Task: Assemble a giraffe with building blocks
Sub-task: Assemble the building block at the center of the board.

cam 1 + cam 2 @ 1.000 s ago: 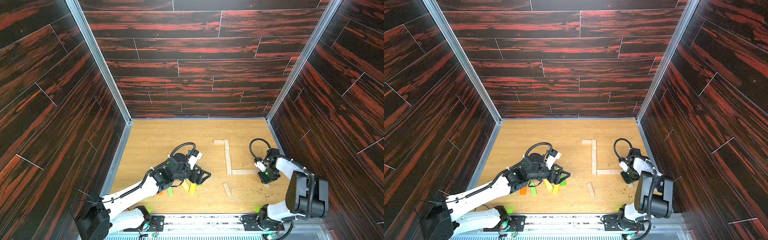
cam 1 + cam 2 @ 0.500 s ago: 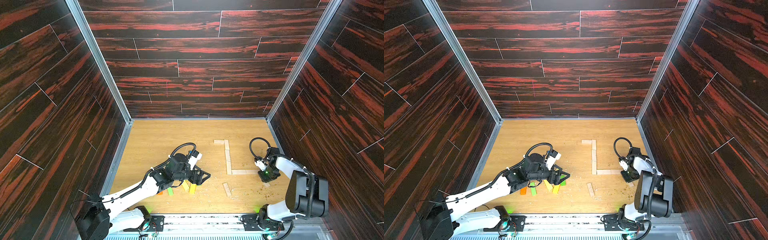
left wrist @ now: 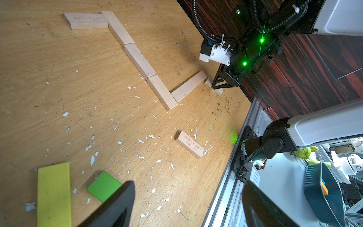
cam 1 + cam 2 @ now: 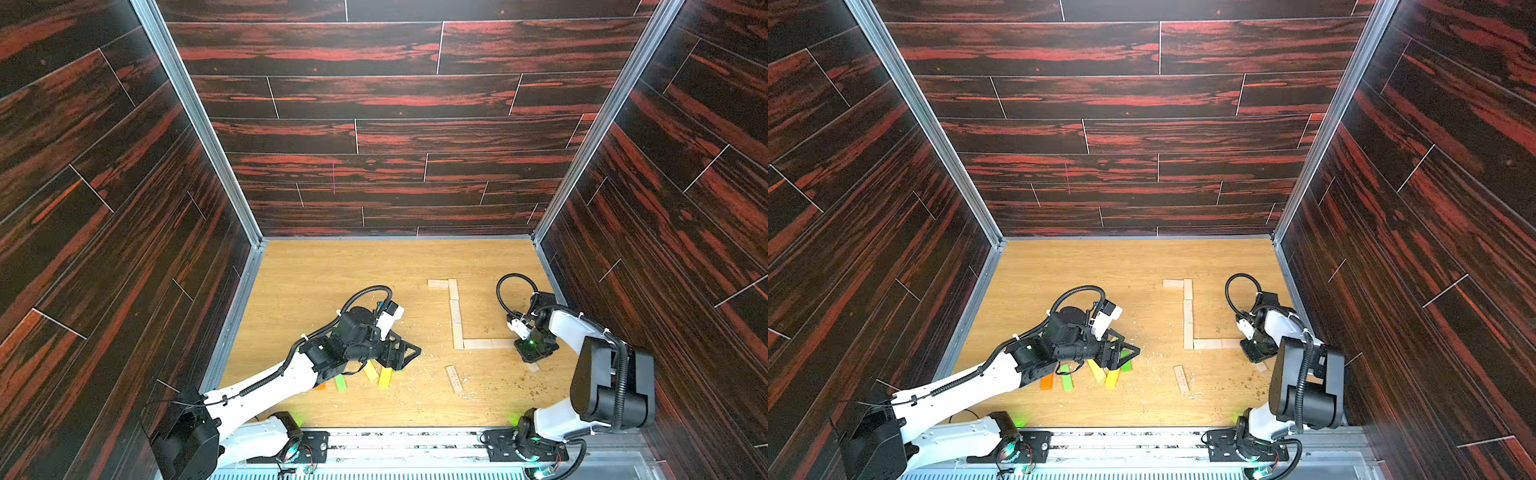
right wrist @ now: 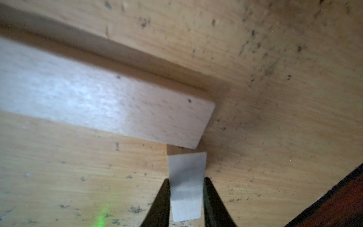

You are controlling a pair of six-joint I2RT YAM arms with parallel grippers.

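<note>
The right hand (image 5: 186, 179) gripped a pale plank (image 5: 186, 167) at the end of the L-shaped row (image 4: 456, 328), right of centre, the left hand (image 4: 405, 353) hung released over coloured planks (image 4: 385, 376), and a loose plank (image 3: 189, 144) bore Chinese print.

Pale planks (image 4: 456, 316) forming an L, coloured planks (image 4: 385, 376) scattered nearby
</note>
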